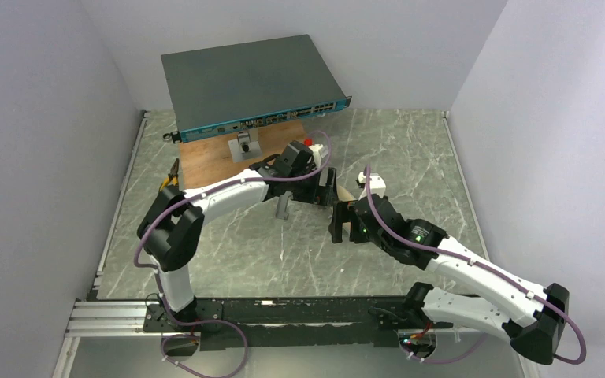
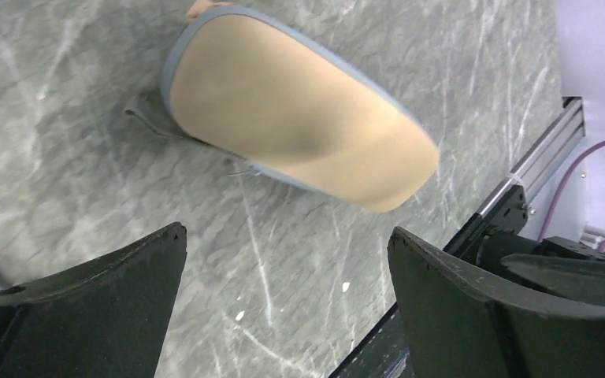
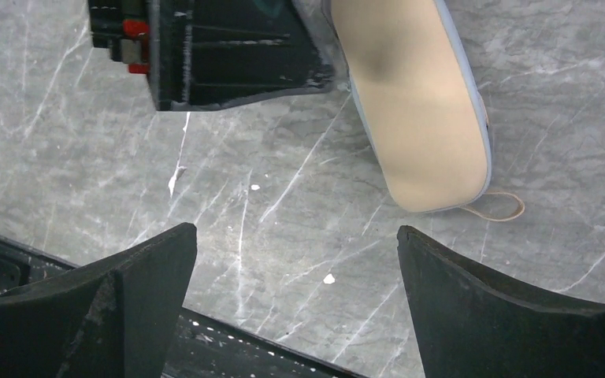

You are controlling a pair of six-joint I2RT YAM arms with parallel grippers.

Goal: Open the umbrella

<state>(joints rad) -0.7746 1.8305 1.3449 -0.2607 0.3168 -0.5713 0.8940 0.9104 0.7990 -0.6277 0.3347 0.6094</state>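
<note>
Left gripper and right gripper are both spread wide, with nothing held. The umbrella is laid flat between them, folded, mid-table, away from every edge, its strap end turned toward the right gripper. A network switch is propped along the far edge, left of centre.

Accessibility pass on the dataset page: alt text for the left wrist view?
A tan oblong shell with a grey-blue rim lies on the grey marbled table, just beyond the open, empty left gripper.
</note>
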